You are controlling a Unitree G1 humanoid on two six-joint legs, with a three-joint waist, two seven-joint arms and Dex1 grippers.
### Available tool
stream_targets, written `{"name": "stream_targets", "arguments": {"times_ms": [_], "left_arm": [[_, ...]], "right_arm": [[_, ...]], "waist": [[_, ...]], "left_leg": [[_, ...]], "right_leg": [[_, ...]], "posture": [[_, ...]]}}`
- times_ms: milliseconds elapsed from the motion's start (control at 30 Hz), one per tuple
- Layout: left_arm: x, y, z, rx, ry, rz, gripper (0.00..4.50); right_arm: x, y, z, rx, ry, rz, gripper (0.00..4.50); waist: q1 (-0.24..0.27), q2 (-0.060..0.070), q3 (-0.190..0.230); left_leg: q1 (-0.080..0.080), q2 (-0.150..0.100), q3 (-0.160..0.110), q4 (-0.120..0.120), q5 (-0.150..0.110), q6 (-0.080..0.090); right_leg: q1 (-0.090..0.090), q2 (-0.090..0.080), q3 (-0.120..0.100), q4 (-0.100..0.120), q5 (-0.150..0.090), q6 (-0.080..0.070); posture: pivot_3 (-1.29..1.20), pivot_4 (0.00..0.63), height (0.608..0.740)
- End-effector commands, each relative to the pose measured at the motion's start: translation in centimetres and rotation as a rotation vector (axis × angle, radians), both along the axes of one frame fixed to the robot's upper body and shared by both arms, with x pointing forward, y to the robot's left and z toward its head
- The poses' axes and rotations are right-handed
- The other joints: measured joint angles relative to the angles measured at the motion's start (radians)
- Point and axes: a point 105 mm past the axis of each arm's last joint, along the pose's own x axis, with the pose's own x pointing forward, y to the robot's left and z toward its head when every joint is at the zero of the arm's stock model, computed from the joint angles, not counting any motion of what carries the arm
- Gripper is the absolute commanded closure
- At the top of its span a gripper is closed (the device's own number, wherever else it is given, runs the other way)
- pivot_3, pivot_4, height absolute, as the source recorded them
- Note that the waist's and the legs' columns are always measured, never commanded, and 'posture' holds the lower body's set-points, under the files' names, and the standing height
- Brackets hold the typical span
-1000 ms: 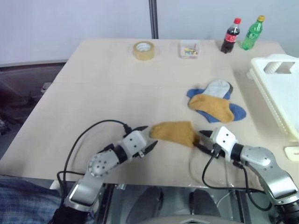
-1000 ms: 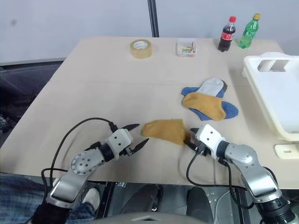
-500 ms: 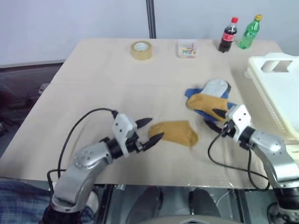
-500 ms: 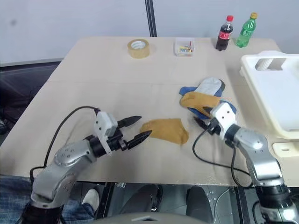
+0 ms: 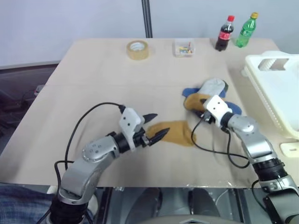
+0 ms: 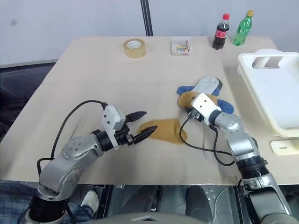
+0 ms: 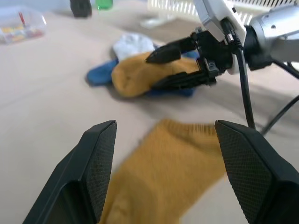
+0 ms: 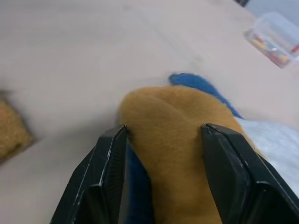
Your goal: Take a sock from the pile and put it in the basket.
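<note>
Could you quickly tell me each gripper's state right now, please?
Left gripper: open, holding nothing.
Right gripper: open, straddling the pile's yellow sock.

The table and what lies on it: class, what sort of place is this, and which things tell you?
Probably a robot test bench staged for laundry sorting: a plain table holding loose socks, a white laundry basket, plus unrelated props, a tape roll and two drink bottles.

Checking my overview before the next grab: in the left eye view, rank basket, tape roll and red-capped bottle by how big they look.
1. Basket, by far.
2. Tape roll and red-capped bottle look alike, too close to rank.
</note>
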Motion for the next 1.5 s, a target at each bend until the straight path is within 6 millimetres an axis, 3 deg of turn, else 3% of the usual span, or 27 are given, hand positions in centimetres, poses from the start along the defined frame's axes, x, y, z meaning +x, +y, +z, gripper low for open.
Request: {"name": "stream_targets", "arguments": {"times_ms": [33, 200, 333, 567, 667, 767, 900, 1000, 1200, 1333, 1500], "left_arm": [[-0.3, 0.2, 0.6, 0.014, -0.041, -0.004, 0.85], [-0.3, 0.5, 0.6, 0.01, -0.036, 0.003, 0.85], [-0.3, 0.8, 0.5, 0.019, -0.038, 0.018, 0.85], [-0.5, 1.0, -0.1, 0.029, -0.036, 0.03, 0.85], [-0.5, 0.9, -0.3, 0.026, -0.034, 0.034, 0.85], [0.6, 0.3, -0.8, 0.024, -0.03, 0.049, 0.85], [3.5, -1.3, -1.8, 0.077, -0.045, 0.092, 0.85], [6.1, -3.3, -2.4, 0.12, -0.081, 0.09, 0.85], [10.0, -8.2, -2.9, 0.161, -0.128, -0.025, 0.85], [11.5, -10.6, -2.9, 0.196, -0.173, -0.105, 0.85], [12.8, -11.5, -3.7, 0.249, -0.181, -0.127, 0.85]], "right_arm": [[0.4, 0.6, 1.3, -0.001, -0.068, 0.022, 2.8], [0.5, 0.9, 1.8, 0.009, -0.086, 0.038, 4.47], [0.1, 1.5, 2.6, 0.021, -0.103, 0.068, 4.47], [-0.5, 2.4, 1.5, -0.063, -0.096, 0.125, 4.47], [-1.0, 2.7, 2.3, 0.004, -0.093, 0.141, 4.47], [-2.6, 2.7, 4.1, 0.177, -0.04, 0.175, 4.47], [-5.2, 1.7, 4.8, 0.201, 0.015, 0.222, 4.47], [-6.6, 0.1, 4.9, 0.222, 0.055, 0.189, 3.63], [-8.1, -2.3, 4.7, 0.228, 0.077, 0.075, 0.85], [-8.8, -2.6, 4.6, 0.241, 0.082, 0.039, 0.85], [-9.6, -3.0, 4.6, 0.254, 0.081, 0.001, 0.85]], "waist": [[0.0, 0.0, 0.0], [-0.001, 0.0, 0.0], [0.0, 0.0, 0.0], [0.0, 0.0, 0.0], [0.001, 0.0, 0.0], [0.002, 0.0, 0.0], [0.023, 0.0, 0.001], [0.035, -0.001, 0.001], [0.024, -0.003, 0.002], [0.02, -0.004, 0.003], [0.021, -0.005, 0.004]], "left_leg": [[0.0, 0.0, 0.0, 0.0, 0.0, 0.0], [0.0, 0.0, 0.0, 0.0, 0.0, 0.0], [0.0, 0.0, 0.0, 0.0, 0.0, 0.0], [0.0, 0.0, 0.0, 0.0, 0.0, 0.0], [0.0, 0.0, 0.0, 0.0, 0.0, 0.0], [0.0, 0.0, 0.0, -0.001, 0.0, 0.0], [-0.001, -0.001, -0.002, 0.0, 0.0, 0.0], [-0.002, -0.001, -0.002, 0.0, 0.0, 0.0], [-0.006, -0.002, -0.003, 0.001, 0.0, 0.0], [-0.01, -0.001, -0.001, 0.002, 0.0, 0.0], [-0.011, -0.002, -0.001, 0.002, 0.0, 0.0]], "right_leg": [[0.0, 0.0, 0.0, 0.0, 0.0, 0.0], [0.0, 0.0, 0.0, 0.0, 0.0, 0.0], [0.0, 0.0, 0.0, 0.0, 0.0, 0.0], [0.0, 0.0, 0.0, 0.0, 0.0, 0.0], [0.0, 0.0, 0.0, 0.0, 0.0, 0.0], [0.0, 0.0, 0.0, -0.001, 0.0, 0.0], [0.0, -0.001, -0.002, -0.001, 0.0, 0.0], [0.0, -0.001, -0.002, -0.002, 0.0, 0.0], [-0.002, -0.002, -0.004, -0.003, 0.0, 0.0], [-0.007, -0.002, -0.003, -0.001, 0.0, 0.0], [-0.007, -0.002, -0.004, -0.001, 0.0, 0.001]], "posture": [[0.0, 0.15, 0.74], [0.0, 0.15, 0.74], [0.0, 0.15, 0.74], [0.0, 0.15, 0.74], [0.0, 0.15, 0.74], [0.0, 0.15, 0.74], [0.0, 0.15, 0.74], [0.0, 0.15, 0.74], [0.0, 0.15, 0.74], [0.0, 0.15, 0.74], [0.0, 0.15, 0.74]]}}
